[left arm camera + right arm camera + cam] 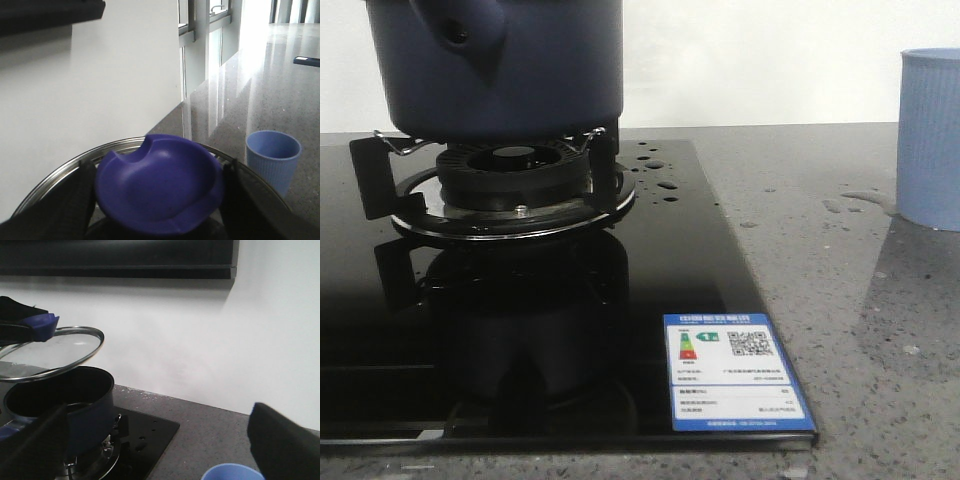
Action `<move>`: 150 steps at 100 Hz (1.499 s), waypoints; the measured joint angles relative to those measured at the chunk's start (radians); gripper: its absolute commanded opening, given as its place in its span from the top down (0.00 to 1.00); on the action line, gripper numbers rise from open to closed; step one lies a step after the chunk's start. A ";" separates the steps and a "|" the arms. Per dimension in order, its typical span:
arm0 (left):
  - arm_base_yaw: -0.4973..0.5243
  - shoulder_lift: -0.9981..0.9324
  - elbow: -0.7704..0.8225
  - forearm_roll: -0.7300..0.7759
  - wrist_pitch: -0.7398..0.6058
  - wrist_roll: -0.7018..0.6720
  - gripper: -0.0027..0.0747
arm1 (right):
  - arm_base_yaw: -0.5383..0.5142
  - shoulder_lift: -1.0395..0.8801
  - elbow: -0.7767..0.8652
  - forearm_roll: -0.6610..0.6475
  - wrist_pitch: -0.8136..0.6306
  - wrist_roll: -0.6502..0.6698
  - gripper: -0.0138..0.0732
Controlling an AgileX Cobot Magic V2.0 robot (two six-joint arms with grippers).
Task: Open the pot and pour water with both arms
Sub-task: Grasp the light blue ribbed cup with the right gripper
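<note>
The dark navy pot [495, 70] stands on the gas burner [515, 180], its stub with a hole facing the front camera. In the right wrist view the pot [80, 410] is open. My left gripper [160, 200] is shut on the blue knob [160, 182] of the glass lid [55, 352] and holds the lid tilted above the pot. My right gripper [157, 440] is open and empty, to the right of the pot and above the counter. Water drops [655, 175] lie on the black hob, and a thin puddle [860, 200] lies beside the cup.
A light blue ribbed cup [930, 140] stands on the grey counter to the right of the hob; it also shows in the left wrist view [272, 157]. The black glass hob [700, 290] carries a label at its front right corner. A white wall stands behind.
</note>
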 measured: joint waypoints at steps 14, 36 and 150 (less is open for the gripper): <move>0.002 -0.029 -0.006 -0.001 0.007 -0.012 0.60 | 0.000 0.001 0.000 -0.019 -0.031 0.000 0.09; 0.062 -0.091 -0.006 -0.001 0.016 -0.092 0.60 | -0.004 0.001 0.034 -0.194 -0.131 -0.002 0.09; 0.096 -0.187 -0.006 -0.006 0.044 -0.124 0.60 | 0.261 0.389 0.303 -0.053 -0.614 0.026 0.09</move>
